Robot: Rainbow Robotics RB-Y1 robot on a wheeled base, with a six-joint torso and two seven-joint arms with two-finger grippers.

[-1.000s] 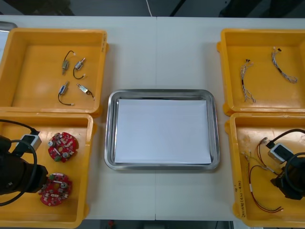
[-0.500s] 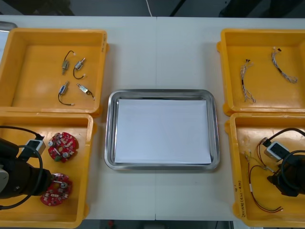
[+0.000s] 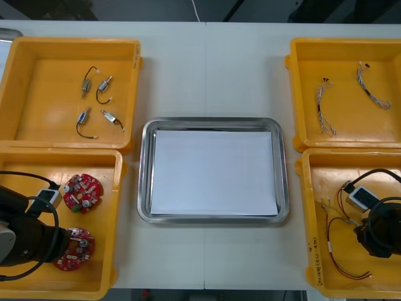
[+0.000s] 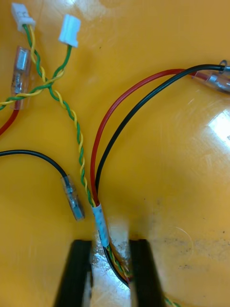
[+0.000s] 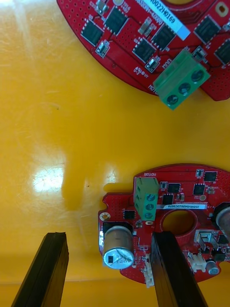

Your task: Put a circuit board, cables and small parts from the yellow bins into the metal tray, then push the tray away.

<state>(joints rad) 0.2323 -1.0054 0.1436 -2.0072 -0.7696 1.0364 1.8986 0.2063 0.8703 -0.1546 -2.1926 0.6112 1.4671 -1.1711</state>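
Front view, overall progress: nothing had reached the tray, so every part of the task looked to be ahead, with the first two picks only starting.
Table: a light table (image 3: 207, 69) carried four bins and two trays, one only partly in view at the far left corner.
Yellow bins: the yellow bins (image 3: 75, 41) stood two at each side of the table, all with their contents inside.
Metal tray: the metal tray (image 3: 213, 121) sat in the middle between the bins, white inside and holding nothing. It had not been pushed away.
Left gripper: the left gripper (image 5: 108, 236) was low in the near left bin. Its claw was wide and straddled the edge of a board without gripping it.
Right gripper: the right gripper (image 4: 109, 242) was low in the near right bin. Its claw was narrow and still closing on the red and yellow cable bundle (image 4: 98, 211) at its white sleeve.
Circuit boards: two round red circuit boards (image 3: 83, 192) lay in the near left bin, near each other.
Twisted cables: two thin twisted cables (image 3: 324, 106) lay in the far right bin.
Small metal parts: four small metal parts (image 3: 104, 81) lay in the far left bin.
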